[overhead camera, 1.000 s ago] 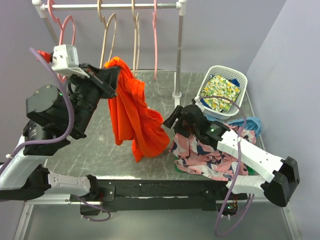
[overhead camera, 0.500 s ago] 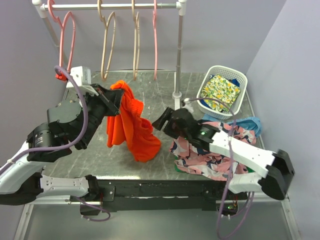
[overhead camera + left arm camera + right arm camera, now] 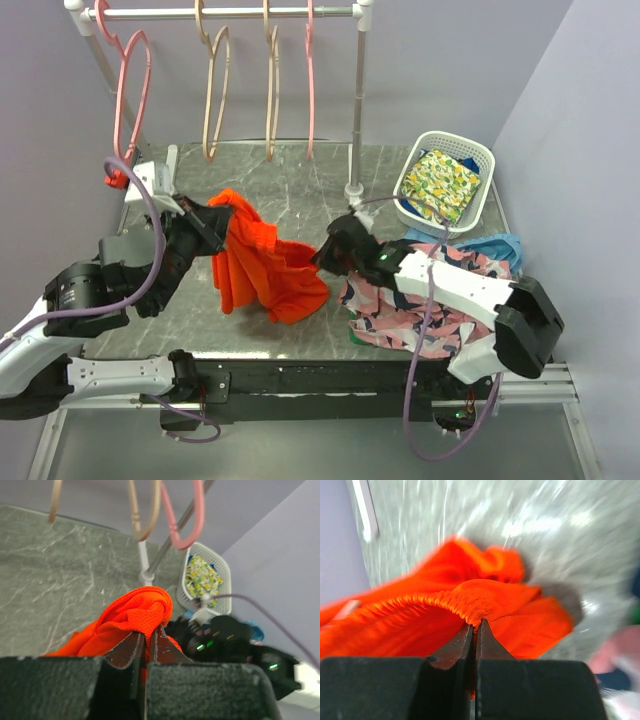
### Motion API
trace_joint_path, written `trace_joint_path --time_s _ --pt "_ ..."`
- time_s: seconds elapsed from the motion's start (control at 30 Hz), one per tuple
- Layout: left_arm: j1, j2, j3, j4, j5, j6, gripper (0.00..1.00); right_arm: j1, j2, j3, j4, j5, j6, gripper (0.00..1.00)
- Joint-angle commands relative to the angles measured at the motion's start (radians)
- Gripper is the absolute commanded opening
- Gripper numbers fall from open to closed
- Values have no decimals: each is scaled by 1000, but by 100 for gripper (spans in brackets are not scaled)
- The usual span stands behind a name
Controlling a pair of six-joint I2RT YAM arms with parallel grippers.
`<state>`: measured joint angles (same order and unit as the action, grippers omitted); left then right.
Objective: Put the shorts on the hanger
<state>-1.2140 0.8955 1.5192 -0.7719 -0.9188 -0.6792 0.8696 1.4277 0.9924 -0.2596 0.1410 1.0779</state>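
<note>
The orange-red shorts [image 3: 268,268] hang bunched over the grey table, held up at their upper left. My left gripper [image 3: 222,222] is shut on that raised fold, and the left wrist view shows the shorts [image 3: 131,614] pinched in the left gripper [image 3: 148,628]. My right gripper [image 3: 322,256] is at the shorts' right edge. In the right wrist view the right gripper [image 3: 475,624] is shut on the gathered waistband of the shorts [image 3: 485,591]. Two pink hangers hang on the rail, one at the left [image 3: 133,85] and one further right [image 3: 309,90]. One pink hanger [image 3: 182,527] shows in the left wrist view.
Two tan hangers [image 3: 213,90] [image 3: 270,90] hang between the pink ones. The rack's post [image 3: 357,120] stands behind the shorts. A white basket [image 3: 478,152] holds a yellow-green floral cloth [image 3: 440,185]. A pink, navy and white garment [image 3: 420,310] lies under my right arm.
My left gripper has come down and forward, lowering the shorts over the table. My right gripper moved left to the shorts and shut on their waistband.
</note>
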Motion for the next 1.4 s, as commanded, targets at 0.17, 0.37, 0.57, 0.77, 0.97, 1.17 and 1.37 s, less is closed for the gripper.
trace_joint_path --time_s 0.17,0.37,0.57,0.77,0.97,1.17,1.37 --pt "4 -52 -270 -295 -77 -472 5 -70 -217 315 -233 230 -210 0" --pt "80 -81 -660 -193 95 -723 10 0 -222 60 -142 208 -167 0" --pt "191 -184 -867 52 293 -642 50 12 -224 -109 -89 218 -150 0" --pt "191 -181 -699 25 350 -447 84 26 -190 -66 -133 266 -171 0" --pt "191 -170 -484 232 535 -108 90 28 -173 -51 -132 264 -171 0" --pt "195 153 29 229 370 115 97 26 -161 -37 -132 258 -179 0" --pt "304 647 677 33 350 222 78 26 -171 -46 -142 264 -168 0"
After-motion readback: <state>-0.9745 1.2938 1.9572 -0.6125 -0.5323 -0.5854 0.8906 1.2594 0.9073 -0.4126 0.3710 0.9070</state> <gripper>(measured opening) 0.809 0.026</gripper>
